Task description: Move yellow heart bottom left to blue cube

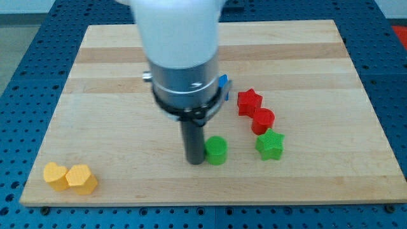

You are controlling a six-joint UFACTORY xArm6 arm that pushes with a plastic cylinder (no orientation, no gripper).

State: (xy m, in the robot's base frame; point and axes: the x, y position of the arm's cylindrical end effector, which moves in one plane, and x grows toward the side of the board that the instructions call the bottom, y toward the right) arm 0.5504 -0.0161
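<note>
- The arm carried no claw, so there was nothing to spread or press together; it ended in a plain rod, and my tip [194,163] rested on the surface [114,63] holding nothing.
- Just to the tip's right in the view stood a green cylinder [217,150], so close that I could not tell whether they touched.
- Further to the view's right of the tip sat a green star [270,145]. Above that were a red cylinder [262,120] and a red star [249,102], the three in a close chain.
- Above the tip, towards the view's top, only a sliver of the blue cube [223,81] showed past the arm's body; the rest was hidden.
- Well apart from the tip, far to the view's lower left, lay the yellow heart [55,176]. It was pressed against a yellow block [81,179] with angular sides on its right, near the surface's corner.
- I judged the heart to be light, rigid plastic that would slide readily on the smooth wood and turn if pushed off-centre.
- It could not be gripped, only pushed. The best contact looked to be its lower-left side, through its middle, driving it up and right.
- The yellow block lay on that path, so it would likely be shoved along unless the heart was first pushed clear of it.
</note>
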